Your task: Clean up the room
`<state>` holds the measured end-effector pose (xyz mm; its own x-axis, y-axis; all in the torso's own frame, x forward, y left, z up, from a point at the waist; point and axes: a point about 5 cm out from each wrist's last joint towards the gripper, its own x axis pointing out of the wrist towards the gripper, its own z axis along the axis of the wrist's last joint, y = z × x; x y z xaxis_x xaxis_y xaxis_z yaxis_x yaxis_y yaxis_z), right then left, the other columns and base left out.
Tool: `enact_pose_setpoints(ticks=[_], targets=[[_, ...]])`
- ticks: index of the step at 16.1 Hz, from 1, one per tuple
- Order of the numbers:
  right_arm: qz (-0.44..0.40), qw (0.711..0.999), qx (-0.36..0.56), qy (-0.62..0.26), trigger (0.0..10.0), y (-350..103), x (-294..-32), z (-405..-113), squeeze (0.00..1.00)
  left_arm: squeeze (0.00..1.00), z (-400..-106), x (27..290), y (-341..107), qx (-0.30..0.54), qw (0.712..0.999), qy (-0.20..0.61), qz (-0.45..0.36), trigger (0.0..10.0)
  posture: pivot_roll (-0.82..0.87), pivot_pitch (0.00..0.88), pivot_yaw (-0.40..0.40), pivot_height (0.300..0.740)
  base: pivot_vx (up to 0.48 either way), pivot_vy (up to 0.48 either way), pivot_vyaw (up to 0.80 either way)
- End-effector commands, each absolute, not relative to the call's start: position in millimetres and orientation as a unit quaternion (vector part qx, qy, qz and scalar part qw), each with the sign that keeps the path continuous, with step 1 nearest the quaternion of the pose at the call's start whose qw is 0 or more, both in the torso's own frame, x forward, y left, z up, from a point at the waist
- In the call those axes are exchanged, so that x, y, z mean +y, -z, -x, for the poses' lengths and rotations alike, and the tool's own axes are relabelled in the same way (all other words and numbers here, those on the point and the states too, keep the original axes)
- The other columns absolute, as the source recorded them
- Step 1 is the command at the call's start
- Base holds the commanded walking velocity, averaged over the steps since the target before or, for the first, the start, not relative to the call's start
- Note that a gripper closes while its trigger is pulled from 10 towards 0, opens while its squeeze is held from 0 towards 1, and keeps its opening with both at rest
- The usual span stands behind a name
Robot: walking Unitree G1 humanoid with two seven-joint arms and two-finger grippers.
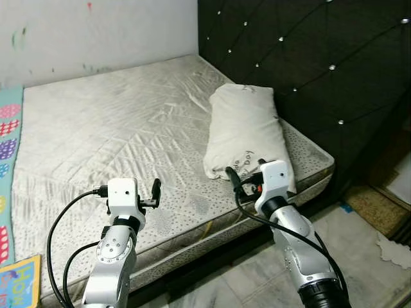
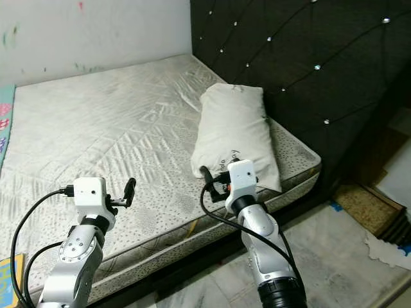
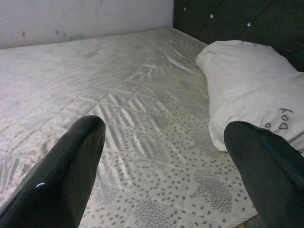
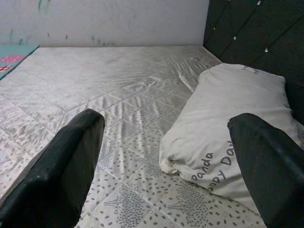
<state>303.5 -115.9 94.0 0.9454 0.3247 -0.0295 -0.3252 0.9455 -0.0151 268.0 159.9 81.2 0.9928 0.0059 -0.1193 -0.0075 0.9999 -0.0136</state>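
The mattress wears a quilted cloth cover — faintly shiny, stitched in diamonds, printed with small grey flecks near its edge. The pillow is matt off-white cloth, slightly creased, with dark printed lettering. Behind it, the headboard looks like dark padded upholstery, tufted with bright glinting studs. The left gripper has glossy black fingers that look like smooth plastic. The floor is pale polished stone tile — veined like marble. The wall is matt painted plaster, scuffed.
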Motion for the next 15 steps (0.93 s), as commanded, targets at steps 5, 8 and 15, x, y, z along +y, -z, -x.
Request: enact_pose_setpoints(ticks=[5,8,15], targets=[[0.015,0.987,0.012,-0.16,10.0,-94,-117,-304,0.0,0.0,-270,163,-84,0.054,0.998,-0.005,0.017,10.0,-0.06,0.0,-0.021,0.74,0.0,0.0,0.0],[0.011,0.988,0.011,-0.154,10.0,-95,-118,-306,0.0,0.0,-269,162,-83,0.055,0.998,-0.003,0.018,10.0,-0.06,0.0,-0.022,0.74,0.0,0.0,0.0],[0.084,0.995,0.008,-0.047,10.0,-93,-159,-305,0.0,0.0,-259,183,-80,0.062,0.997,-0.039,-0.008,10.0,-0.06,0.0,-0.016,0.74,0.0,0.0,0.0]])
